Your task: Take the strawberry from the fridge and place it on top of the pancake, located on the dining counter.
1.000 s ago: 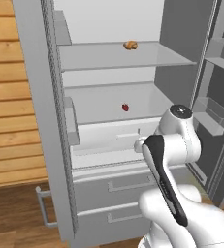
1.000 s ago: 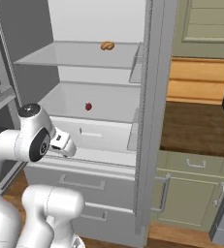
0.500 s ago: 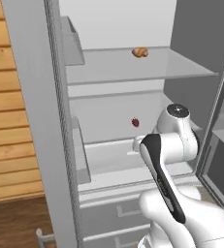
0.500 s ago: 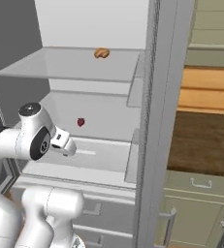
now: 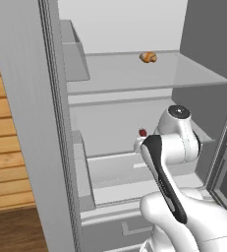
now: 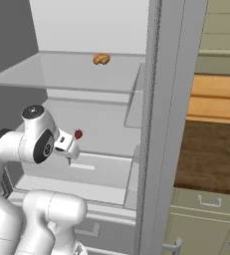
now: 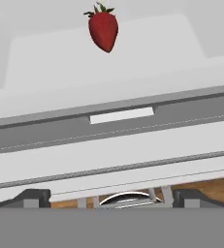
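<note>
Inside the open light-grey fridge [image 5: 46,123], a small dark-red strawberry [image 7: 104,30] lies on the white lower shelf [image 5: 115,123], well back from its front edge. In the hand view we see its long axis running up and down the picture, green leafy cap at the top and tapered tip at the bottom (that view rolls with the hand, so we cannot tell how this maps to the room). From the left base view the berry [image 5: 143,132] shows just beside the white arm's upper joint; from the right base view it [image 6: 78,134] sits a little beyond the hand.

The two-finger gripper [image 7: 112,196] hangs in front of the shelf, short of the fruit and not touching it, its dark finger tips [image 7: 33,196] standing wide apart at the bottom corners of the hand view, with nothing between them.

On the glass shelf [image 6: 61,74] above, we see an orange-brown lumpy food item [image 5: 148,57] resting alone toward the back.
</note>
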